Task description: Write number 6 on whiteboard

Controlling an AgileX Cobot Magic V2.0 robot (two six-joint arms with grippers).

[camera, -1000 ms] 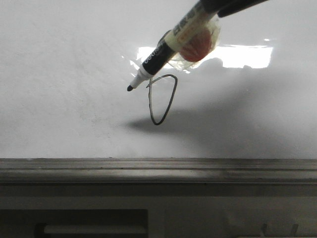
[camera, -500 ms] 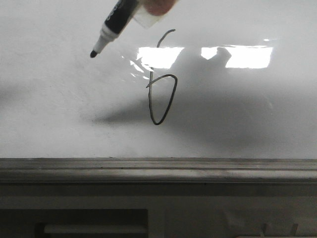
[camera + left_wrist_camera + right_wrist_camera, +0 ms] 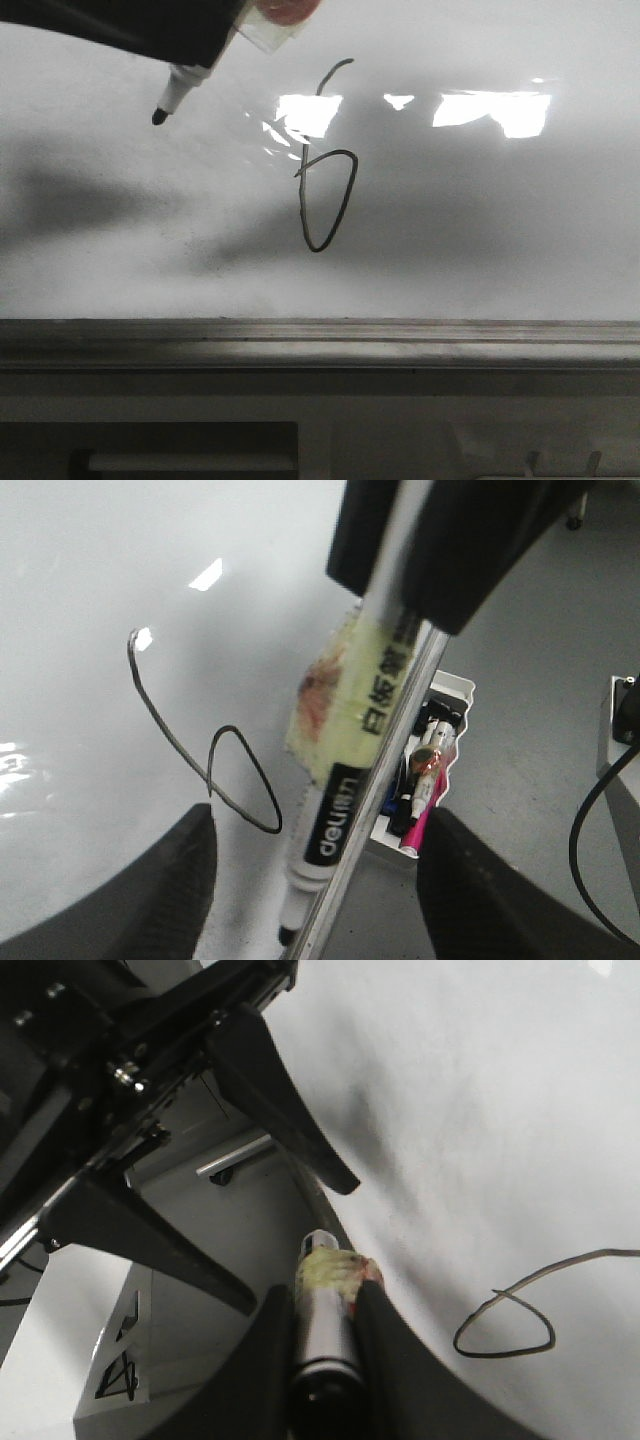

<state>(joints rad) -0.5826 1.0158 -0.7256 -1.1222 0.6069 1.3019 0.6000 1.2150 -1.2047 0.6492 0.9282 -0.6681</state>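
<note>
Right gripper (image 3: 322,1360) clenched on marker (image 3: 172,90), tip lifted off whiteboard (image 3: 500,220), at 10 o'clock from 6 (image 3: 325,160). 6 drawn near board middle, above rail (image 3: 320,335). Left gripper (image 3: 310,890) fingers spread, grasping nothing.

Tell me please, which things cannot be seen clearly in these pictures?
- Front view: the marker body is cut off by the top edge; the gripper holding it is out of frame.
- Left wrist view: the marker's tip is close to the picture's edge, so contact with the whiteboard cannot be judged there.
- Right wrist view: the tail of the number 6 runs off the edge.
</note>
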